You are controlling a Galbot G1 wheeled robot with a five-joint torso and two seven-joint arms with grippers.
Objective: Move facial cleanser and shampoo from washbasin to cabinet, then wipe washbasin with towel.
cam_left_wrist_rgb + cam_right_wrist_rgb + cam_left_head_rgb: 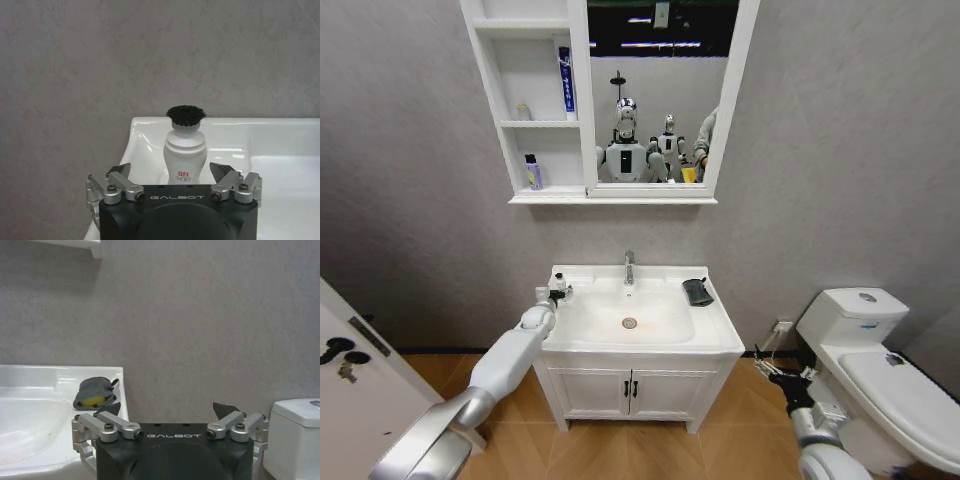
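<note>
Left gripper (174, 175) jaws spread around white bottle (185, 156) on washbasin (280, 135).

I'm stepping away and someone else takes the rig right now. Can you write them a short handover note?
Left gripper: open, at the washbasin's left rear corner, fingers either side of a small white bottle with a black cap, not closed on it.
Right gripper: open, low beside the basin, between it and the toilet.
Towel: on the basin's right rear corner, untouched.
Cabinet: two bottles already on its shelves.
Left: shelve the white bottle, then wipe the basin.
</note>
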